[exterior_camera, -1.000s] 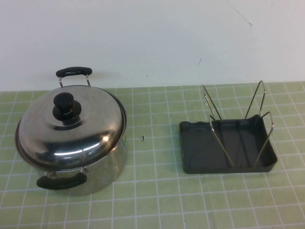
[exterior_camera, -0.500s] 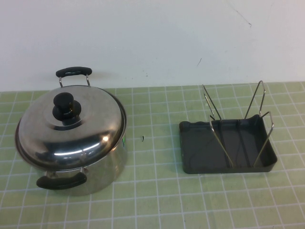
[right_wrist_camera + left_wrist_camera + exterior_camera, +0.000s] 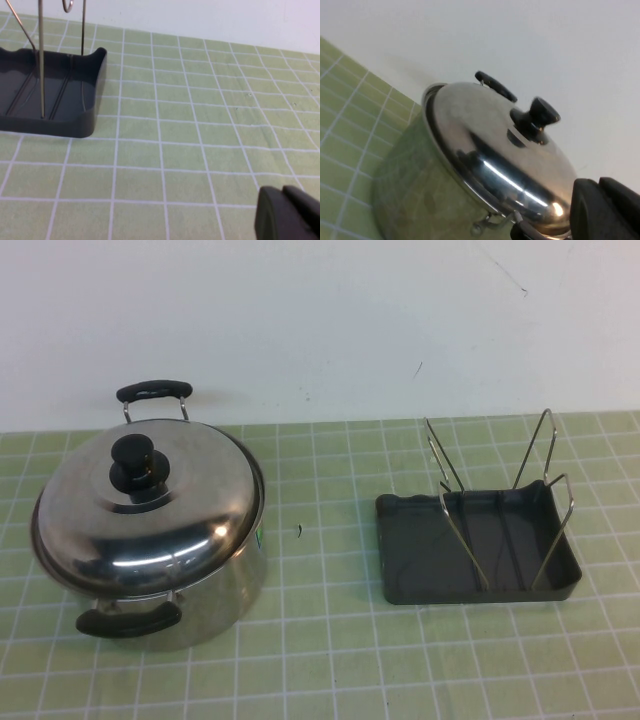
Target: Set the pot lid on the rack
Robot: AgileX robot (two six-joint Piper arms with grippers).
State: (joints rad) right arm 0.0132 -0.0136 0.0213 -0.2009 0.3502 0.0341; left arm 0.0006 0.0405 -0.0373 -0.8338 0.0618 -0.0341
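The shiny domed pot lid (image 3: 190, 515) with a black knob (image 3: 138, 465) sits closed on the steel pot (image 3: 220, 605) at the left of the table. The dark grey rack (image 3: 470, 592) with upright wire prongs (image 3: 545, 450) stands at the right, with nothing in it. Neither gripper shows in the high view. In the left wrist view my left gripper (image 3: 600, 187) is shut and empty, close beside the lid (image 3: 485, 145), apart from its knob (image 3: 536, 119). In the right wrist view my right gripper (image 3: 282, 192) is shut and empty above the mat, away from the rack (image 3: 60, 125).
The pot has two black handles, one at the back (image 3: 153, 390) and one at the front (image 3: 130, 620). A green gridded mat (image 3: 320, 570) covers the table. A white wall (image 3: 320, 320) rises right behind the pot and rack.
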